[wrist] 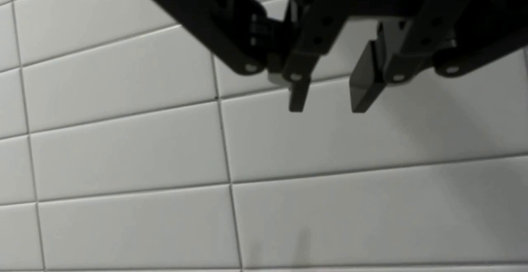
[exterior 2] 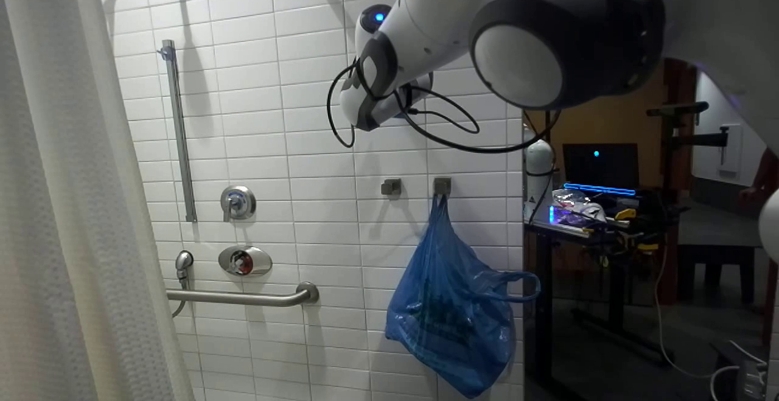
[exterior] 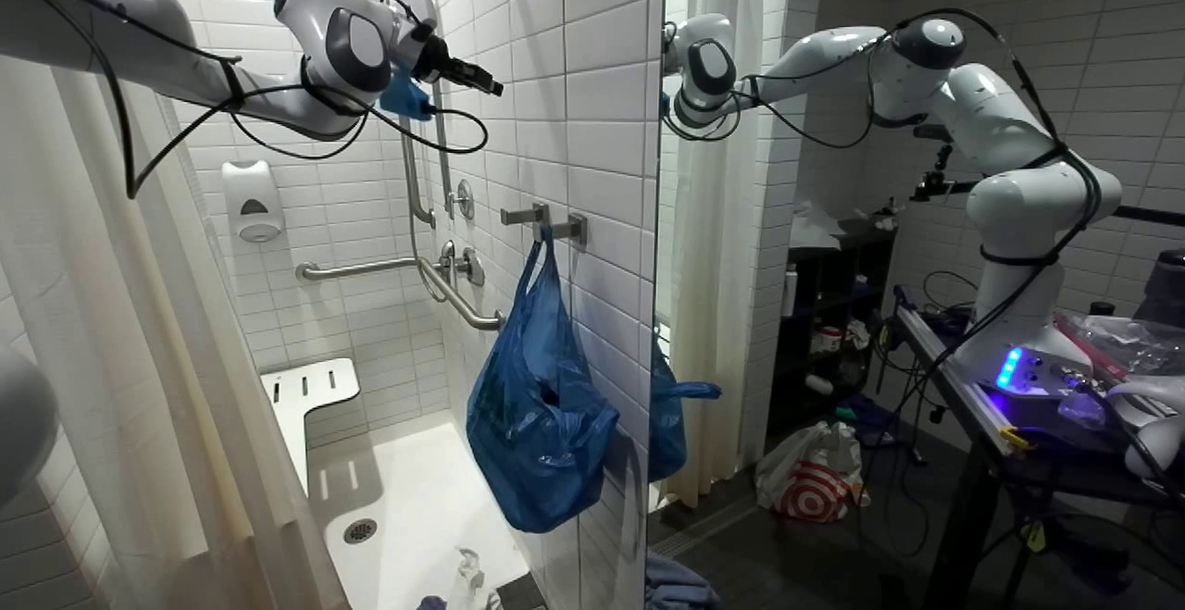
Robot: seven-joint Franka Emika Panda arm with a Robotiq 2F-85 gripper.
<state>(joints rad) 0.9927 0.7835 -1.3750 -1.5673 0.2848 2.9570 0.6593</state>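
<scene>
– So, how are you placed?
– In an exterior view your gripper (exterior: 498, 88) points toward the tiled wall (exterior: 602, 101), higher than the blue bag (exterior: 542, 406).
– And the bag?
– In an exterior view it hangs from the right hook (exterior 2: 442, 185), one handle (exterior 2: 535, 284) loose at right. Mind your drooping cable (exterior 2: 487, 151); don't let it snag.
– What does the wrist view tell you?
– Your fingers (wrist: 363, 86) stand apart, only wall showing between them, so move gently; haste could knock them against it.
</scene>
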